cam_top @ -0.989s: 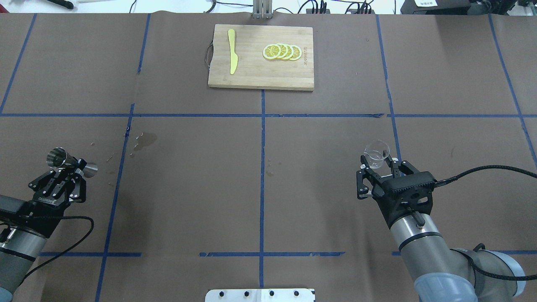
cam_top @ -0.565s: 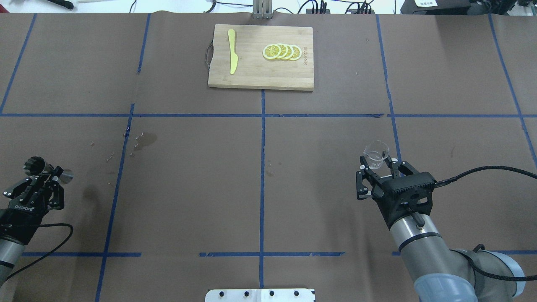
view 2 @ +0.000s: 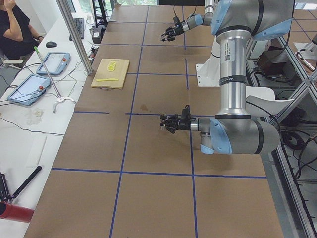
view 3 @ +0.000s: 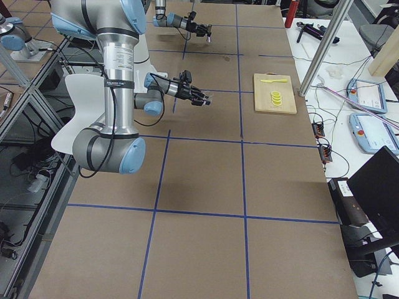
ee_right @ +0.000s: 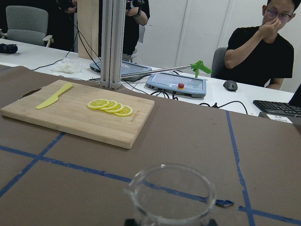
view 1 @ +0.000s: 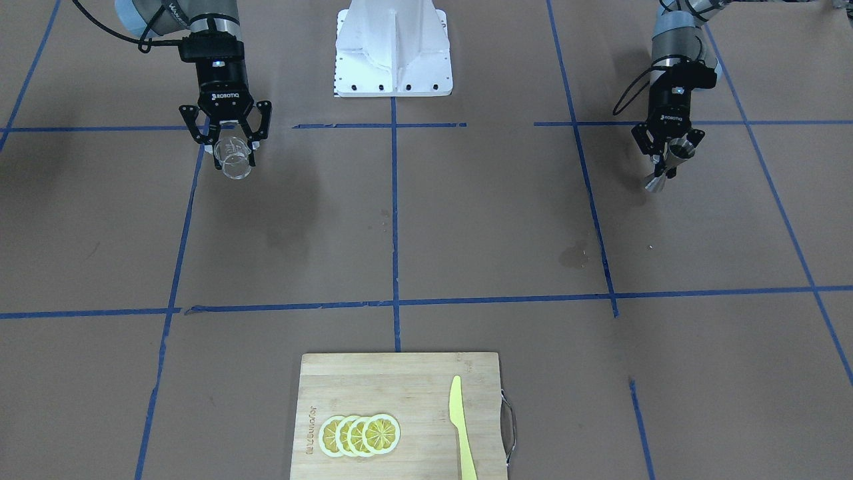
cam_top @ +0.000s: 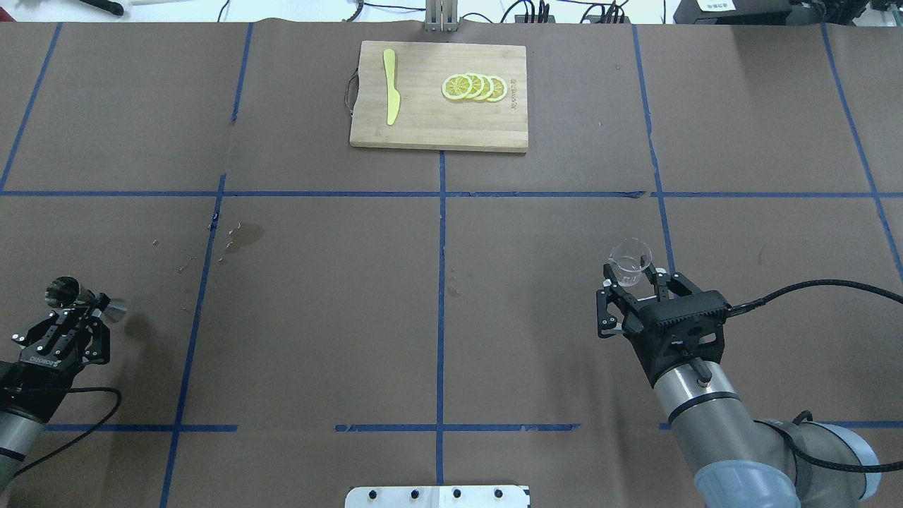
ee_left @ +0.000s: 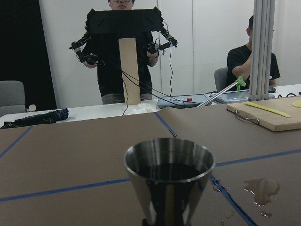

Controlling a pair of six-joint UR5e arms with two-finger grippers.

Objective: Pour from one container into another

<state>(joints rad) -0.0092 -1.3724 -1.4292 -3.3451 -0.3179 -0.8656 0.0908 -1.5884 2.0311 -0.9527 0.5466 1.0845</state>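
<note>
My left gripper (cam_top: pixel 85 307) is pinched shut on the steel jigger (cam_top: pixel 63 291). It holds the jigger by its thin middle, up off the table. In the left wrist view the jigger's mouth points up and it looks dark inside. I cannot tell if that is a drink or just shadow.

A second ago the jigger was closer to the middle of the table. Now it is pulled back, near the table's left edge.

My right gripper (cam_top: pixel 633 272) has not moved. Its fingers hug the little glass measuring cup (cam_top: pixel 630 255) on both sides. The cup is upright above the table on the right side, and it looks empty in the right wrist view.

So the two cups are well apart, and getting farther apart, not closer. Nothing is being poured right now. I think the pouring may be done already, since the glass looks empty.

There is a wet spot (cam_top: pixel 245 236) on the brown paper, not far from the jigger. Some drops may have missed.
</note>
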